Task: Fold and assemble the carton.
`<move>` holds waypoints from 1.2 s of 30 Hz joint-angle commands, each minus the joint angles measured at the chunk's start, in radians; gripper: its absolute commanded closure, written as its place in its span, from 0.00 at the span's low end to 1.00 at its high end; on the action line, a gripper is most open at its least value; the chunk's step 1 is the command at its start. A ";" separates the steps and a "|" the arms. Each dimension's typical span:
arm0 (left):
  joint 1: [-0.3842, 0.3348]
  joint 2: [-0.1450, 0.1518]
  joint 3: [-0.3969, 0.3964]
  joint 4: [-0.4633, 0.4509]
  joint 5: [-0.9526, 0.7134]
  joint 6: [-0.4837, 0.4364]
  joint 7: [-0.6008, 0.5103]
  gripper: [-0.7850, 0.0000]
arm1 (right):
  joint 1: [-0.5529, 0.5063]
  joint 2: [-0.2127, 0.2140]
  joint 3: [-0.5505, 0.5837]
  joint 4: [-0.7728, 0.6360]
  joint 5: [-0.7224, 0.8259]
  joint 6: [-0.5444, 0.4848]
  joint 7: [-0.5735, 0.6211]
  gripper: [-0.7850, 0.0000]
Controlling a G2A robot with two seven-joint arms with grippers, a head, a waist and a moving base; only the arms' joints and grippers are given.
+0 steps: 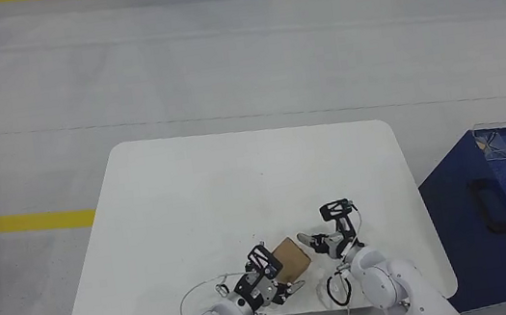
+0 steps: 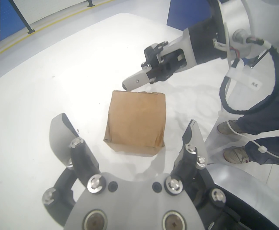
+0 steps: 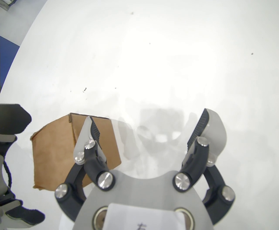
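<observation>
left pincer (image 2: 128,129) and right pincer (image 3: 148,116) both hung released near the carton (image 2: 136,118); a one-sided push could have skidded it across the tabletop (image 2: 65,76).

Bright even light, glare washing the white table (image 3: 152,54), soft faint shadows, bowed edges

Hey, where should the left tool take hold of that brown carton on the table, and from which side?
Probably across two opposite side walls of the carton, around mid-height, approaching from the side where the left tool is. That tool stands open facing it, spread wider than the carton, and those walls look flat and roughly parallel. The folded edges look looser.
</observation>
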 commanded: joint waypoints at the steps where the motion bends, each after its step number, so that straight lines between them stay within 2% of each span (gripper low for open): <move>1: -0.014 -0.001 0.009 0.009 -0.005 -0.006 -0.025 0.00 | -0.003 0.001 0.012 -0.002 0.007 0.001 0.000 0.00; 2: -0.021 -0.002 0.008 0.012 -0.010 -0.003 -0.030 0.00 | -0.005 0.002 0.017 -0.004 0.010 0.000 0.001 0.00; 3: -0.026 -0.002 0.011 0.015 -0.011 -0.007 -0.034 0.09 | -0.007 0.003 0.021 -0.005 0.012 0.000 0.002 0.00; 4: -0.030 -0.002 0.013 0.017 -0.012 -0.010 -0.037 0.26 | -0.009 0.003 0.025 -0.007 0.014 0.002 0.001 0.00; 5: -0.033 -0.002 0.014 0.018 -0.013 -0.012 -0.039 0.33 | -0.012 0.004 0.027 -0.010 0.016 0.004 0.001 0.00; 6: -0.035 -0.001 0.016 0.021 -0.016 -0.019 -0.042 0.35 | -0.014 0.004 0.029 -0.012 0.016 0.006 0.001 0.00; 7: -0.039 -0.001 0.015 0.023 -0.018 -0.021 -0.046 0.45 | -0.018 0.004 0.030 -0.015 0.017 0.007 0.001 0.00; 9: -0.047 0.000 0.014 0.034 -0.033 -0.036 -0.058 0.53 | -0.024 0.005 0.032 -0.020 0.017 0.008 -0.001 0.00; 10: -0.053 0.000 0.012 0.040 -0.044 -0.042 -0.064 0.60 | -0.028 0.005 0.033 -0.022 0.017 0.007 -0.002 0.00; 11: -0.058 0.000 0.012 0.043 -0.051 -0.047 -0.064 0.84 | -0.031 0.006 0.033 -0.024 0.016 0.007 -0.003 0.00; 12: -0.061 0.000 0.013 0.047 -0.060 -0.056 -0.063 0.96 | -0.034 0.006 0.033 -0.025 0.017 0.008 -0.005 0.00; 13: -0.064 0.000 0.014 0.049 -0.065 -0.061 -0.061 1.00 | -0.035 0.006 0.035 -0.026 0.018 0.012 -0.007 0.00; 17: -0.061 0.002 0.006 0.050 -0.131 -0.092 -0.064 1.00 | -0.040 0.007 0.049 -0.033 0.021 0.021 -0.019 0.00; 20: -0.055 0.003 -0.019 0.036 -0.234 -0.113 -0.074 1.00 | -0.046 0.009 0.080 -0.053 0.040 0.037 -0.040 0.00; 22: -0.044 0.003 -0.046 0.020 -0.330 -0.097 -0.064 1.00 | -0.051 0.010 0.111 -0.071 0.074 0.052 -0.063 0.00; 24: -0.033 -0.002 -0.070 0.030 -0.501 -0.082 -0.078 1.00 | -0.056 0.011 0.142 -0.089 0.134 0.056 -0.063 0.00; 26: -0.043 -0.011 -0.098 0.053 -0.736 -0.028 -0.127 1.00 | -0.062 0.013 0.169 -0.105 0.166 0.052 -0.055 0.00; 28: -0.069 -0.020 -0.127 0.108 -1.028 0.019 -0.222 1.00 | -0.069 0.014 0.180 -0.114 0.174 0.048 -0.048 0.00; 30: -0.112 -0.022 -0.150 0.169 -1.205 0.038 -0.311 1.00 | -0.074 0.015 0.182 -0.115 0.179 0.044 -0.041 0.00; 32: -0.149 -0.022 -0.160 0.227 -1.251 0.059 -0.356 1.00 | -0.077 0.015 0.176 -0.112 0.178 0.038 -0.038 0.00; 36: -0.183 -0.023 -0.146 0.280 -1.234 0.109 -0.356 1.00 | -0.077 0.015 0.160 -0.106 0.169 0.032 -0.035 0.00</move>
